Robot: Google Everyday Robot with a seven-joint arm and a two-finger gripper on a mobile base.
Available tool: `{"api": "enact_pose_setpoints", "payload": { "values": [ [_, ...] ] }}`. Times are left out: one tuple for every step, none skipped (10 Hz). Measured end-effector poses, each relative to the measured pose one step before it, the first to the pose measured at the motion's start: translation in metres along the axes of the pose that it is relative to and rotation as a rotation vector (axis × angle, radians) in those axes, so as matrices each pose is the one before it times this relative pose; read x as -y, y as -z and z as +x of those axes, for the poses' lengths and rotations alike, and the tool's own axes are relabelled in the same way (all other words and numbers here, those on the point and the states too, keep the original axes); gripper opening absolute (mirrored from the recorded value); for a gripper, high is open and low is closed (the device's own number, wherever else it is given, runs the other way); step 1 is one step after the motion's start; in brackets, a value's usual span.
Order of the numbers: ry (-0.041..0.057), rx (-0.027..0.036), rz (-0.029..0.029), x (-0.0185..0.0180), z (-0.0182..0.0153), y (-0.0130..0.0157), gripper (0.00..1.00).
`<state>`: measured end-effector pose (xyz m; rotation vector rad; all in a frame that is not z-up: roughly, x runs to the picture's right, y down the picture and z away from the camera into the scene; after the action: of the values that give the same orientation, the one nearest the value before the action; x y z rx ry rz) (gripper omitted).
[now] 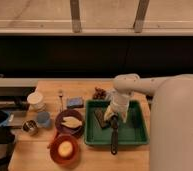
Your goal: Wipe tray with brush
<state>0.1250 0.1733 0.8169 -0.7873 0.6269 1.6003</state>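
The green tray [135,131] lies on the wooden table, right of centre. The brush [114,141] rests in it, its black handle running toward the near edge and sticking out over the tray's front rim. My gripper [113,118] points down inside the tray, right over the brush's far end, which it hides. The white arm reaches in from the right. A short dark brown block [100,118] lies in the tray just left of the gripper.
A blue sponge [75,102] sits left of the tray. Further left are a fork [60,96], a white cup [36,100], a blue cup [43,118], a dark plate [70,122] and a red bowl [65,148]. Brown items [99,93] lie behind the tray.
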Motion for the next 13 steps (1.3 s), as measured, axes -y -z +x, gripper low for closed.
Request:
{"api": "enact_pose_setpoints", "payload": {
  "values": [
    [0.00479, -0.0028, 0.01054, 0.00029, 0.00165, -0.0017, 0.42],
    [0.00184, -0.00045, 0.00756, -0.00065, 0.00088, -0.00081, 0.33],
    [0.00028, 0.00011, 0.00554, 0.00049, 0.00042, -0.00053, 0.24],
    [0.00095, 0.00106, 0.00474, 0.00011, 0.00013, 0.00015, 0.13],
    [-0.00096, 0.00318, 0.00061, -0.00014, -0.00018, 0.0017, 0.04],
    [0.00244, 0.00522, 0.00009, 0.00003, -0.00059, 0.00402, 0.0],
    [0.01151, 0.00761, 0.00803, -0.00075, 0.0002, 0.01093, 0.0],
    [0.01366, 0.00517, 0.0069, -0.00193, 0.00138, 0.01309, 0.0],
    [0.01332, 0.00822, 0.00577, -0.0009, 0.00252, 0.01625, 0.0],
    [0.01813, 0.01003, 0.00613, -0.00042, 0.00262, 0.01824, 0.0],
    [0.0098, 0.00277, 0.00192, 0.00148, 0.00176, 0.01464, 0.0],
    [-0.0033, -0.00108, 0.00151, 0.00456, 0.00094, 0.00944, 0.0],
    [-0.00419, -0.00383, 0.00155, 0.00482, 0.00097, 0.00357, 0.0]
  ]
}}
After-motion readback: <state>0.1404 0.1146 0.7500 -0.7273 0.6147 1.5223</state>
